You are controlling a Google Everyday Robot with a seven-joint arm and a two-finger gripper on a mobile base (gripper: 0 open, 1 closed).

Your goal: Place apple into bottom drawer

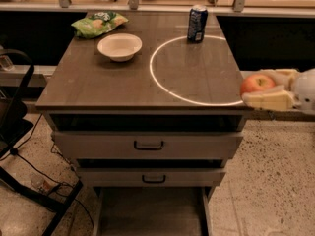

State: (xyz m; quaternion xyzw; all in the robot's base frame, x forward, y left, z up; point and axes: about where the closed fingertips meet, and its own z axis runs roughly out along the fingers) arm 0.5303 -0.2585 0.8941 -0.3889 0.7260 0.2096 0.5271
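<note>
The orange-red apple [256,84] sits between the pale fingers [268,101] of my gripper [259,88], which is shut on it. The gripper holds it in the air just past the right edge of the cabinet top, a little above the height of the top. The bottom drawer [152,213] is pulled out at the foot of the cabinet, a wide shallow grey tray with a flat floor, well below and to the left of the apple.
On the brown cabinet top [98,77] stand a white bowl [119,46], a green chip bag [98,23] and a blue can [197,23]. Two grey-fronted drawers with dark handles [148,145] sit above the tray. A black frame [19,132] and cables stand at left.
</note>
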